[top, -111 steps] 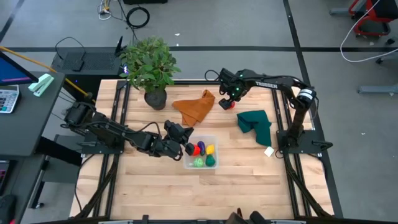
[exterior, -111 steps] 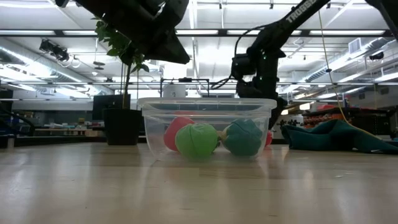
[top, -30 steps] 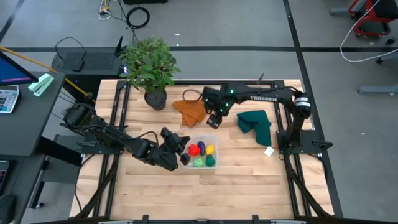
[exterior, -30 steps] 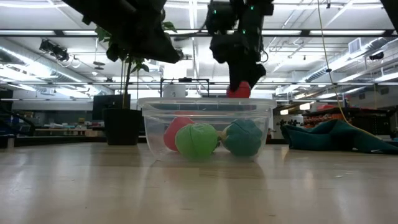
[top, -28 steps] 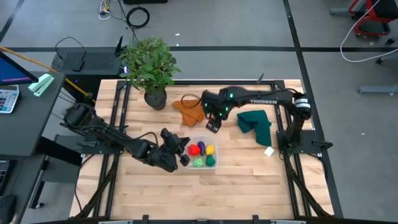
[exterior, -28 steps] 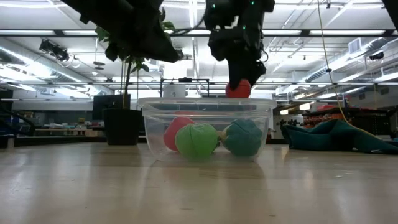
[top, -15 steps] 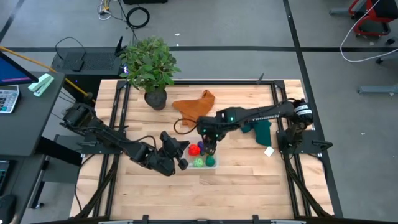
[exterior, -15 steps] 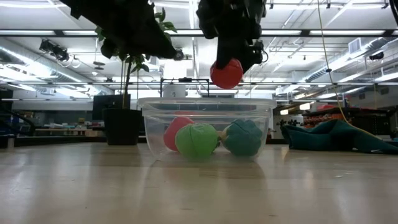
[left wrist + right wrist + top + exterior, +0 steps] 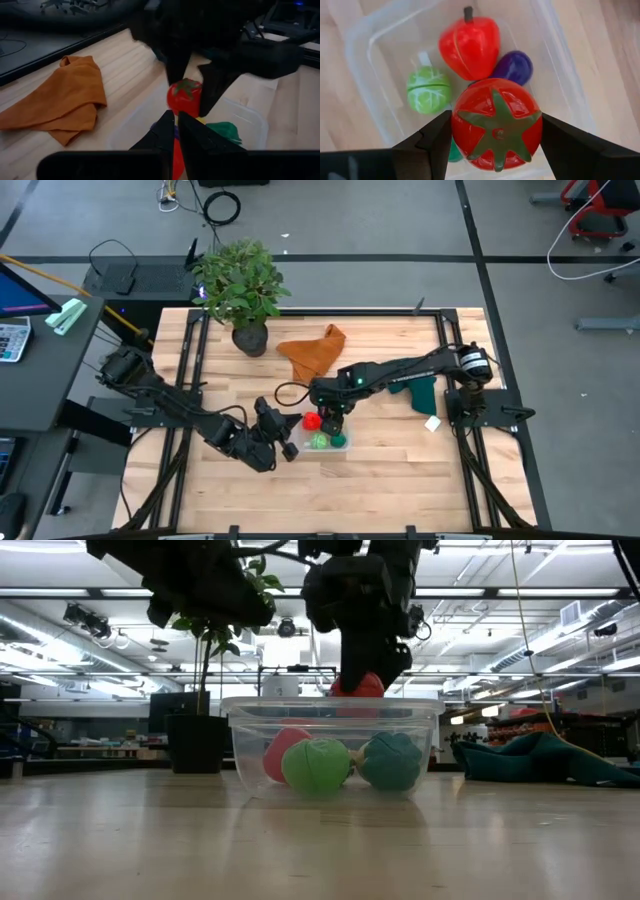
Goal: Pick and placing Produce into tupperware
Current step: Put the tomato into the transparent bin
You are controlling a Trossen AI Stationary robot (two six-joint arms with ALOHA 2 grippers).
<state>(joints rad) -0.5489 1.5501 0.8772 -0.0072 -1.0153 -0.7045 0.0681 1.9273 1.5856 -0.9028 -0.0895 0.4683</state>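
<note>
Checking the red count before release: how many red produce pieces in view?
2. A red tomato held in the right gripper just above the tupperware; a red pepper-like piece already inside it. None elsewhere on the table, though the arm covers part of the box.

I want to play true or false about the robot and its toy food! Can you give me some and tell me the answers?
1. The right claw holds a toy tomato. True.
2. The tomato lies on the orange cloth. False: it hangs over the clear tupperware.
3. The tupperware holds a purple toy. True.
4. The potted plant stands inside the tupperware. False: it stands at the table's far edge.
5. The left claw holds a green toy. False: it is shut on nothing.
</note>
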